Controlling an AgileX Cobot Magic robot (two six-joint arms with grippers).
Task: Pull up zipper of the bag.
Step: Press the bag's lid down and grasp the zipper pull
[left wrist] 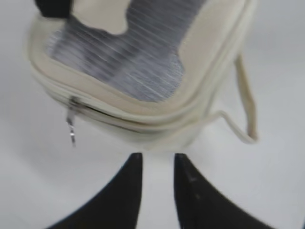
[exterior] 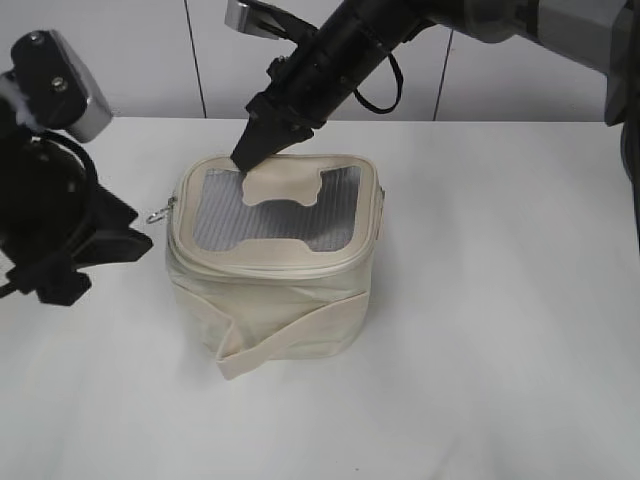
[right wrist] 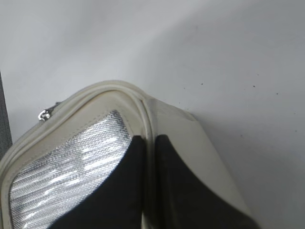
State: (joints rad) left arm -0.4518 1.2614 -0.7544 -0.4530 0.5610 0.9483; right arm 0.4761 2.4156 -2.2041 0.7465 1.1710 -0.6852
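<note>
I see the white table point(exterior: 500, 330) filling most of the exterior view, with the bag point(exterior: 275, 262) sitting upright a little left of its middle, lid facing up. Its long axis runs left to right across that view, and the wide strap point(exterior: 290, 335) crosses the near side on a slant, low at the left and rising to the right.

My right gripper point(exterior: 252, 152) comes down at an angle from the upper right onto the lid's far left edge. From its wrist camera the two fingers point(right wrist: 121, 191) are nearly together, pressed either side of the raised lid rim, so I read it as pinched on the bag's rim.

My left gripper point(left wrist: 158, 164) hangs just off the bag's left side, not touching it, fingers point(left wrist: 125, 191) slightly apart and holding nothing.

The zipper point(left wrist: 119, 112) runs round the lid rim. One silver slider point(exterior: 160, 212) sits at the left corner, its pull sticking outward toward my left gripper.
</note>
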